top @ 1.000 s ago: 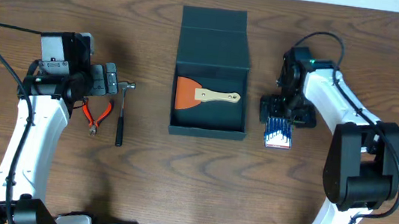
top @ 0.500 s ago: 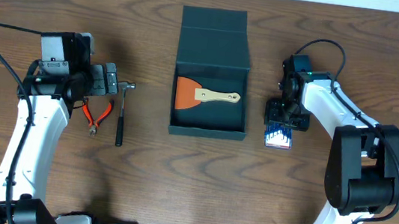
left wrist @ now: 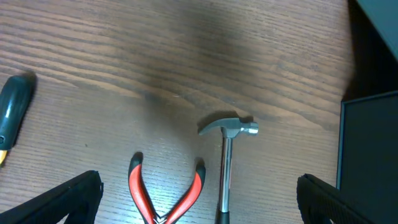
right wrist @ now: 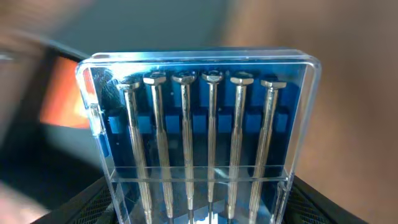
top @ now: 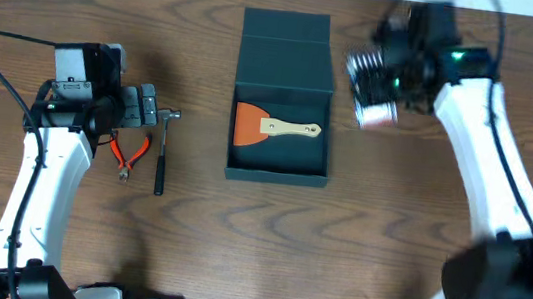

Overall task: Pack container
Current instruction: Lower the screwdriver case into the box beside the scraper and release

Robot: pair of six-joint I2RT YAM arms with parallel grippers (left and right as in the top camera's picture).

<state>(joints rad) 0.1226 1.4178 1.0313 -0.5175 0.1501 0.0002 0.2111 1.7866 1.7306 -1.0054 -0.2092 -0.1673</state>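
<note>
Toward the far right corner of the table, the right gripper (right wrist: 202, 205) now holds the screwdriver case (right wrist: 199, 124) in the air, its fingers pinching the lower sides of the clear case. One second ago this case lay on the table just beside the right wall of the container (top: 275, 178), with the gripper lowered over it. That spot is now bare wood, and the right arm appears motion-blurred in the overhead view. Treat the pickup as complete and the carry as under way; the case has not yet been put away. Judge the next requirement as bringing the case over the open box and lowering it into the free floor area. The container sits at the middle of the table, toward the far edge, with its lid flap folded back toward that edge. Inside it lies one scraper (top: 274, 127) with an orange blade and a wooden handle, set crosswise. Bare floor shows on both sides of the scraper. Near the left edge, the left gripper (top: 138, 107) hangs with its fingers spread wide and holds nothing. The hammer (left wrist: 225, 168) and the pliers (left wrist: 165, 193) lie on the table below it, not yet packed.
</note>
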